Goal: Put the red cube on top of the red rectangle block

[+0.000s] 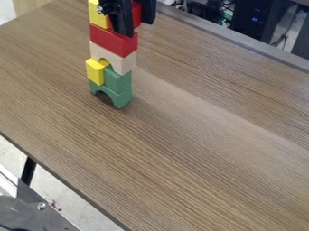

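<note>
At the top of the view, the black gripper (138, 27) hangs over the block tower, its fingers on either side of the red cube (137, 14) and shut on it. The cube is at the right end of the red rectangle block (113, 40), at or just above its top; the near finger hides much of the cube and where the two meet. A yellow block (96, 17) stands on the left end of the same red block.
Below the red block, the tower has a beige arch (125, 64), a yellow block (95, 72), a green block (118, 80) and a green arch (122, 98). It stands on the wooden table (199, 149). Dark equipment (253, 18) lies beyond the far edge.
</note>
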Tool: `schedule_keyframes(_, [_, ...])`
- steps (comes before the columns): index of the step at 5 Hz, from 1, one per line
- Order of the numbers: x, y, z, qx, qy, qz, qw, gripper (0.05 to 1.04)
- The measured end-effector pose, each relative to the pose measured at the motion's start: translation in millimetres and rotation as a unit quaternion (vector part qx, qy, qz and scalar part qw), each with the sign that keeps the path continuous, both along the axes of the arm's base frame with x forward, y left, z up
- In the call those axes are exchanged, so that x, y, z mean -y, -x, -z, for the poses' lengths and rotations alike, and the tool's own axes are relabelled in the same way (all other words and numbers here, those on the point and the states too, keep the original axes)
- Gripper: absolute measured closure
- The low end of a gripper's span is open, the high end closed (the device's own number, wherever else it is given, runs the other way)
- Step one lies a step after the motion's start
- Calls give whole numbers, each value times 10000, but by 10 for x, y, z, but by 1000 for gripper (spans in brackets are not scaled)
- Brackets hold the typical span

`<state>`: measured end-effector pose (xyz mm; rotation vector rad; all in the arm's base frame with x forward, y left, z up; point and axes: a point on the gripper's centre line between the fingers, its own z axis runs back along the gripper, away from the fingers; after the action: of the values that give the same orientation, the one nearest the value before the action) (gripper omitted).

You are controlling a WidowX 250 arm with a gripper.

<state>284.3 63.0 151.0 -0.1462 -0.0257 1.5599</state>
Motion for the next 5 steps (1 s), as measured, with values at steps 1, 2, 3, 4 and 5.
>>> schedule_keyframes(1, [-13, -12, 21, 0, -1, -19, 10000, 488])
schedule_keyframes(2, [-17, -16, 39, -25, -2, -18, 10000, 489])
schedule_keyframes(3, [-23, -21, 53, -36, -15, -16, 10000, 489])
schedule_keyframes(4, [-35, -20, 53, -35, -38, -19, 10000, 488])
schedule_keyframes(5, [-44, -26, 85, -85, -16, -36, 10000, 488])
